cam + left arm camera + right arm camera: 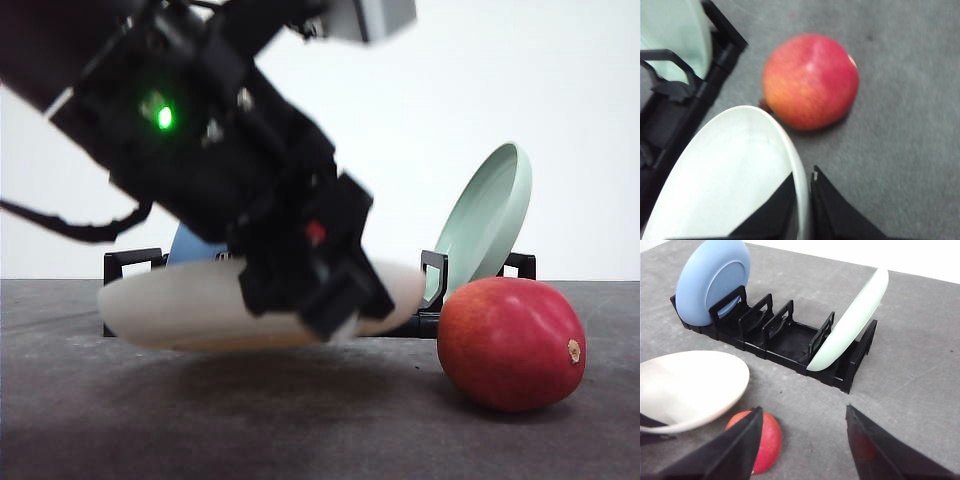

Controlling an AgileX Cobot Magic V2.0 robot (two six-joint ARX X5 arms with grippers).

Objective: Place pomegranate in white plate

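The pomegranate [511,344] lies on the dark table at the right, its crown nub pointing right; it also shows in the left wrist view [810,81] and, partly hidden, in the right wrist view [767,441]. My left gripper [332,300] is shut on the rim of the white plate [170,312], which hangs tilted just above the table, left of the fruit. In the left wrist view the left gripper [804,210] pinches the white plate's [735,175] edge. My right gripper [802,450] stands open above the fruit, which lies well below and beyond the fingers.
A black plate rack [785,342] stands behind, holding a blue plate [712,280] at one end and a leaning pale green plate [487,215] at the other. Its middle slots are free. Bare table lies in front of the fruit.
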